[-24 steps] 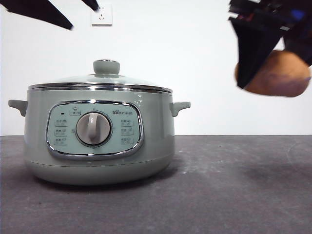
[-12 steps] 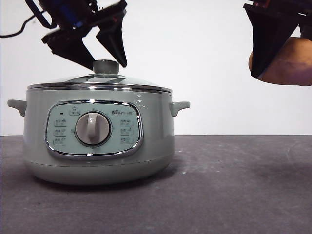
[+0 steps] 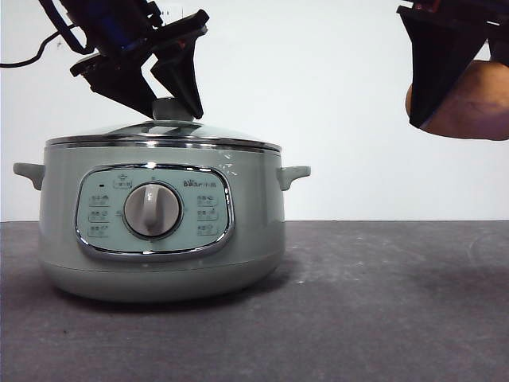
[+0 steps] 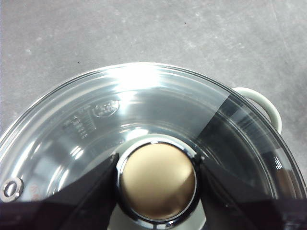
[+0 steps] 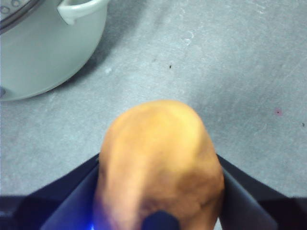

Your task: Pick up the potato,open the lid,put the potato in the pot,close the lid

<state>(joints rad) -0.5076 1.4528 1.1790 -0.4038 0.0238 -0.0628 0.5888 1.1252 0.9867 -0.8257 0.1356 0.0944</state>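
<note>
One of the four steps looks done: the potato (image 3: 469,107) is off the worktop (image 3: 382,302), clenched between the jaws of the right end effector (image 5: 160,191) and held high in the air, at about 3 o'clock from the pot (image 3: 163,231) in the front view and well apart from it. The right wrist view shows the black jaws pressing on both flanks of the orange-brown skin, with the grey worktop far below and one pot handle (image 5: 79,9) off at about 10 o'clock of the potato. The second step is under way, by my reading. The left end effector (image 4: 157,175) is down over the lid (image 4: 144,120), its jaws closed on either side of the round knob (image 3: 173,109); in the left wrist view each jaw tip lies just beside the knob's chrome collar, and the two hold the knob clamped between them. The lid sits flat on the pot's steel rim, so nothing is opened. What is left, as I judge it: lift the lid clear, carry the potato across and lower it into the pot, then set the lid back on its rim.
</note>
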